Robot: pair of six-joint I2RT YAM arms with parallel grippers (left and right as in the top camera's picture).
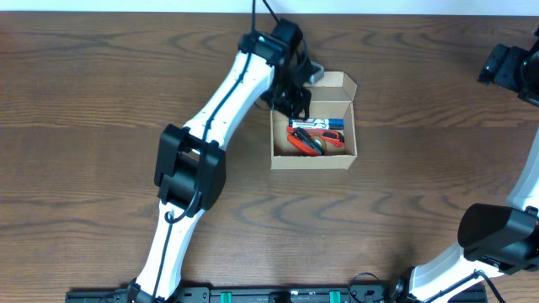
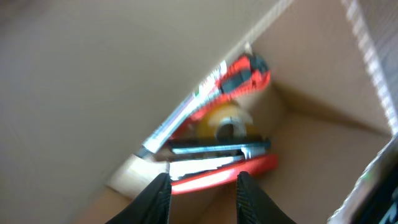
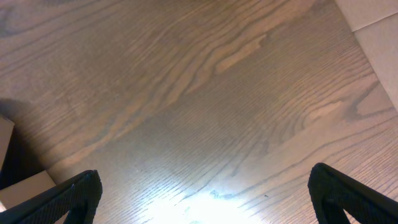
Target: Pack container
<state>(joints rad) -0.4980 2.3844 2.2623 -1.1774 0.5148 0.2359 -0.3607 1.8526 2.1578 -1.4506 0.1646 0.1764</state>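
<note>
The left claw (image 2: 203, 186), fingers parted and gripping nothing, hangs over the far left corner of the open container (image 1: 312, 160), a tan cardboard box sitting near the middle of the wooden bench (image 1: 101, 93). Just past its fingertips lie a red-handled tool (image 2: 217, 176), a white marker (image 2: 217, 148) with a blue cap, a roll of tape (image 2: 225, 121) and, deepest in, a red-and-black tool (image 2: 245, 74). The lid flap (image 1: 338, 84) stands open behind. At the bench's far right corner, the right claw (image 1: 508, 66) is spread wide, empty, above the wood.

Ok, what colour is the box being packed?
Plain tan cardboard; the container shows best in the overhead view.
</note>
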